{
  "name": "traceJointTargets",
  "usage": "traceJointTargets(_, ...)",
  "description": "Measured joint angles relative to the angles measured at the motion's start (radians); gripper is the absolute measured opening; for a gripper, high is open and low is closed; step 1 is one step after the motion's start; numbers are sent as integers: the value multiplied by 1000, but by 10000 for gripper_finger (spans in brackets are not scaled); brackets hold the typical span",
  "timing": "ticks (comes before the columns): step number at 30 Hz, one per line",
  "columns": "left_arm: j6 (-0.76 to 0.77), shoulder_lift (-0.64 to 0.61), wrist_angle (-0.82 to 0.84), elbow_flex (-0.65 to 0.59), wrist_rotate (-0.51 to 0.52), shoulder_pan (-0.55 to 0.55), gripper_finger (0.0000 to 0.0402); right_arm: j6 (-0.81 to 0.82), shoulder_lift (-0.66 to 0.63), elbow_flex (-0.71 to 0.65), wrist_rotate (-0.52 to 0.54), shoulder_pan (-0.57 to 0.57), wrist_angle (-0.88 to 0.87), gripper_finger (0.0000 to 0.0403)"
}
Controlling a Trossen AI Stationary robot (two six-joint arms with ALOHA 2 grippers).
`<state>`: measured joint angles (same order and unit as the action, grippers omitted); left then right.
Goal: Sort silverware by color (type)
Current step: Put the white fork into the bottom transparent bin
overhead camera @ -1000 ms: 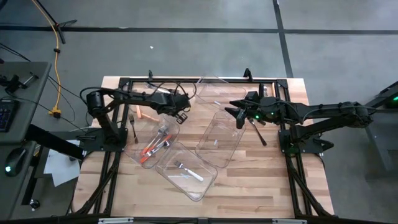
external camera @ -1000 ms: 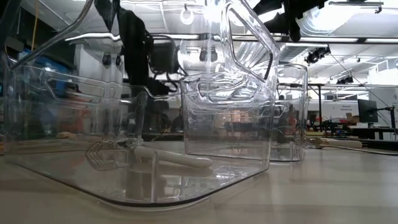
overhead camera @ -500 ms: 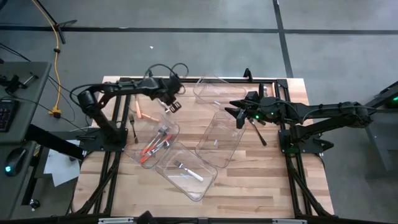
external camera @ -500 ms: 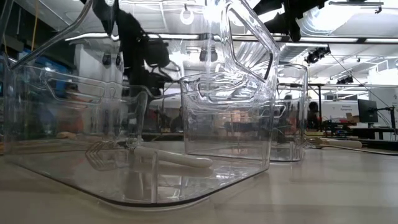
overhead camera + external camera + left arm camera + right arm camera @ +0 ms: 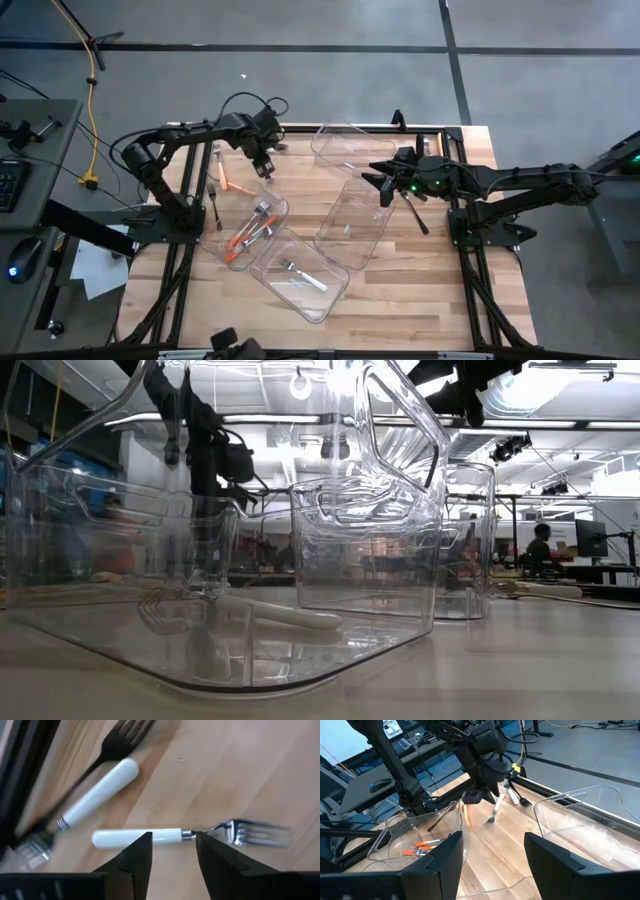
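Hovering my left tool [image 5: 172, 857] open and empty over a white-handled fork [image 5: 165, 835] lying flat on the bare desk [image 5: 260, 775], jaws lined up along the handle near the neck; a second white-handled piece [image 5: 95, 795] and a black fork [image 5: 112, 747] lie close by. I'd turn the jaws across the handle, drop straight down and close only on this handle, clear of the neighbours. Right tool [image 5: 492, 852] waits open and empty above the clear bins [image 5: 355, 222].
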<state>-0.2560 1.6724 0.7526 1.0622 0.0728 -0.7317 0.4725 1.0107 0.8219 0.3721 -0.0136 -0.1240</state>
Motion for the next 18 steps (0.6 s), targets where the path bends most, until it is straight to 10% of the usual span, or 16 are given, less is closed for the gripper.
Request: traceJointTargets(18, -880, 37, -32, 0, 11, 5, 141, 25, 0, 0, 0, 0, -8, 195)
